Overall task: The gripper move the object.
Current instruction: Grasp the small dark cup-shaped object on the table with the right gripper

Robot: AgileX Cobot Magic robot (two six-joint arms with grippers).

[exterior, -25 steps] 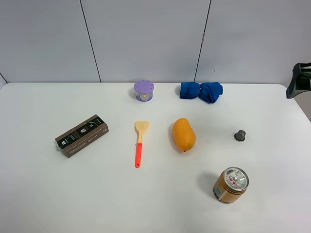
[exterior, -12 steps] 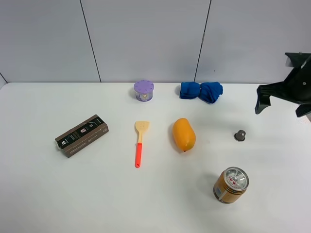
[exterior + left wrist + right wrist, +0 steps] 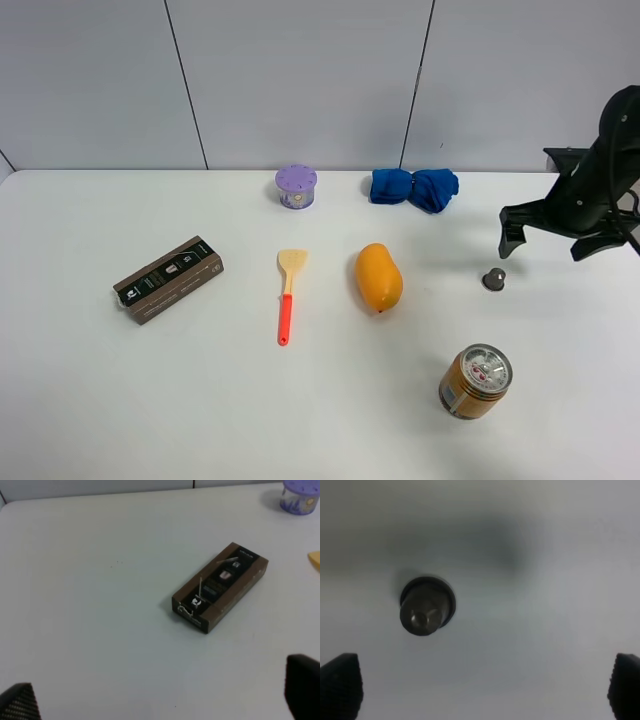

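I am hovering my right gripper [image 3: 547,238] with its jaws spread wide and holding nothing. The capsule [image 3: 426,605] is standing rim-down on the table [image 3: 200,400] just below me, off-centre and nearer 1 jaw than the other. I am judging that I should be centring over it first, then lowering straight and closing gently low on the cone, since something this small is likely to be slipping out of a skewed pinch.
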